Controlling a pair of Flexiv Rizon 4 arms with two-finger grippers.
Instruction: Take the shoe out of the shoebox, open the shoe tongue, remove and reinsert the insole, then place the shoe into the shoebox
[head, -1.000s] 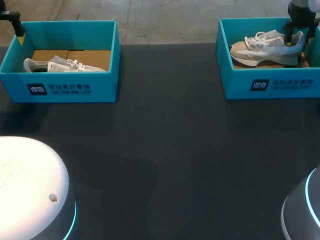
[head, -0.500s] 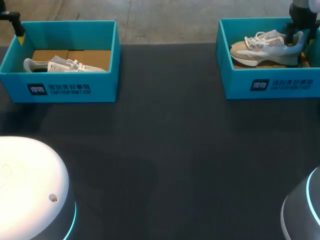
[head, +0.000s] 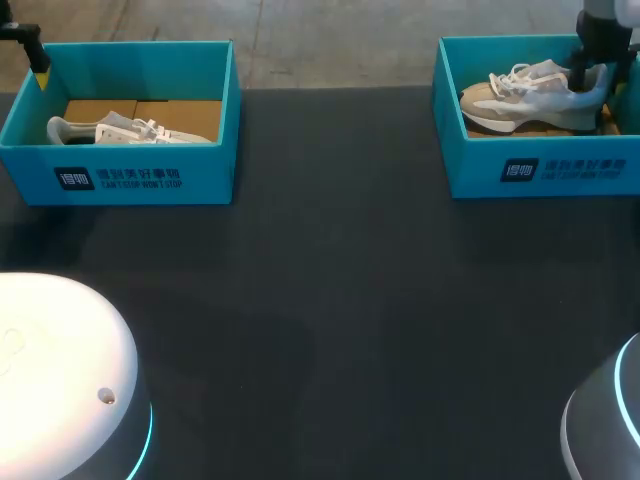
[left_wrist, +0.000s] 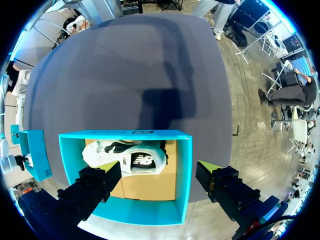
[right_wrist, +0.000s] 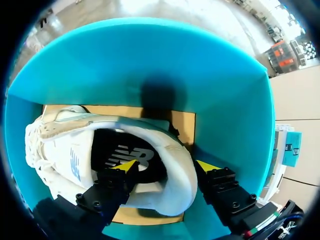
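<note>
Two teal shoeboxes stand at the table's far side. The right box (head: 540, 165) (right_wrist: 150, 60) holds a beige-and-white shoe (head: 525, 95) (right_wrist: 65, 145), toe toward the middle. My right gripper (head: 595, 70) (right_wrist: 167, 165) reaches down into this box and is part open around the shoe's heel. One yellow tip is inside the opening over the dark insole, the other outside the heel. The left box (head: 130, 175) (left_wrist: 182, 170) holds a white shoe (head: 110, 130) (left_wrist: 127, 157). My left gripper (head: 38, 60) (left_wrist: 159, 172) hangs open over that box's far left corner, touching nothing.
The dark table (head: 340, 300) stretches between and in front of the boxes. My arms' bases sit at the near corners, a white dome (head: 60, 380) on the left and a grey one (head: 610, 420) on the right.
The right arm has edged slightly down at the shoe's heel and the shoe has barely shifted. The left arm and the left box are unchanged.
</note>
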